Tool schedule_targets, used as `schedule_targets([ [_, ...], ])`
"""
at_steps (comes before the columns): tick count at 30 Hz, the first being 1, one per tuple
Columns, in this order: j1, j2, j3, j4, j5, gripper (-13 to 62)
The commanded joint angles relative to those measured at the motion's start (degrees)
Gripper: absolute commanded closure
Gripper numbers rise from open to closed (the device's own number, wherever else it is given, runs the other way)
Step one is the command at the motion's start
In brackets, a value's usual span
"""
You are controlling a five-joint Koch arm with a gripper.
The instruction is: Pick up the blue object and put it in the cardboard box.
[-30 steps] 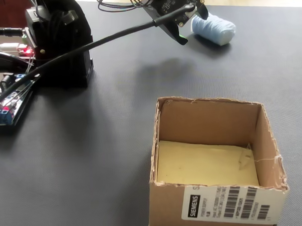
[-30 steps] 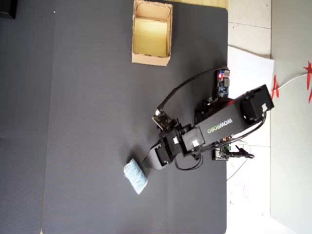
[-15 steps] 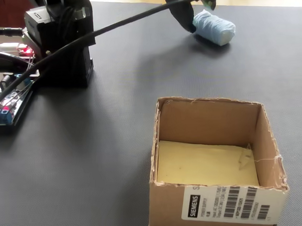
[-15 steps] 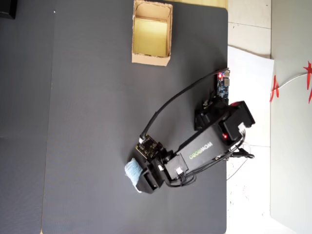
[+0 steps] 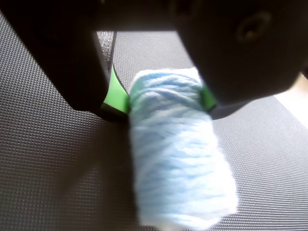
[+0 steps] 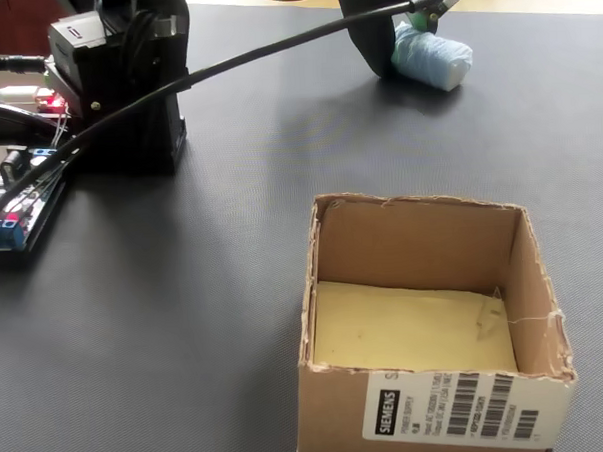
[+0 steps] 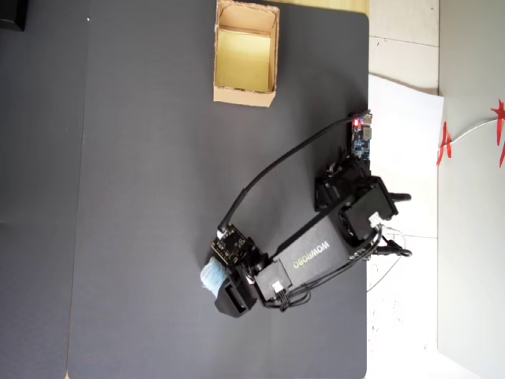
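Note:
The blue object is a pale blue ribbed yarn bundle. In the wrist view it fills the middle, squeezed between the green pads of my gripper, which is shut on its far end. The fixed view has the blue object at the top right under the gripper, just at the mat. From overhead the blue object sticks out left of the gripper. The cardboard box stands open in the foreground, far from the bundle. Overhead the cardboard box is at the top.
A dark textured mat covers the table. The arm's base with cables and a circuit board stands at the left of the fixed view. A black cable runs from base to gripper. White paper lies right of the mat.

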Motion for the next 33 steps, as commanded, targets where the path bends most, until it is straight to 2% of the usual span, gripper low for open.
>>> schedule_targets([
  [1, 0.3, 0.1, -2.4, 0.3, 1.1, 38.7],
  [4, 0.8, 0.9, -2.1, -2.3, -0.5, 52.4],
  [5, 1.1, 1.2, -2.0, -3.4, -0.6, 54.3],
  [8, 1.3, 1.9, -2.0, -4.9, -0.6, 54.3],
  [15, 6.5, 11.2, 2.5, -16.3, -3.0, 54.3],
  [19, 14.1, 17.3, 9.9, -28.4, -5.1, 54.3],
  [26, 26.7, 27.3, 19.8, -36.5, -8.6, 54.3],
  [27, 31.6, 30.5, 21.9, -39.5, -10.1, 54.3],
  [33, 46.1, 37.8, 22.6, -42.5, -14.7, 54.3],
])
